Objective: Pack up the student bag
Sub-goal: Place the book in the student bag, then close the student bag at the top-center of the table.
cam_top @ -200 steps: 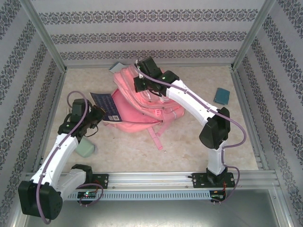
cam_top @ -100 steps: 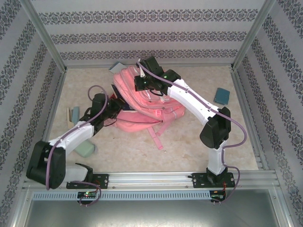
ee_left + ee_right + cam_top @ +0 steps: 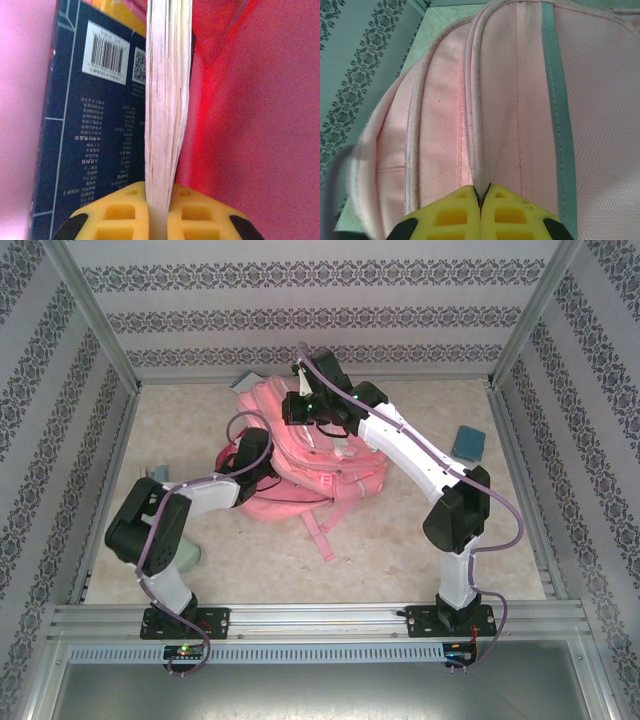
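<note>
- Change: swung in from the lower left of the top view, bringing the dark blue book [image 3: 100, 125] to the student bag [image 3: 320, 475] at centre; pink fabric on both sides, so probably entering the opening.
- Hold of left gripper [image 3: 157, 220]: clamped on the book's page edge.
- Hold of right gripper [image 3: 481, 197]: pinched tight on a fold of the student bag near its top.

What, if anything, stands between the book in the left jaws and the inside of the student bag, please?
Nothing visible does: the book already sits between pink walls of the student bag, whose fabric the right jaws pinch.
</note>
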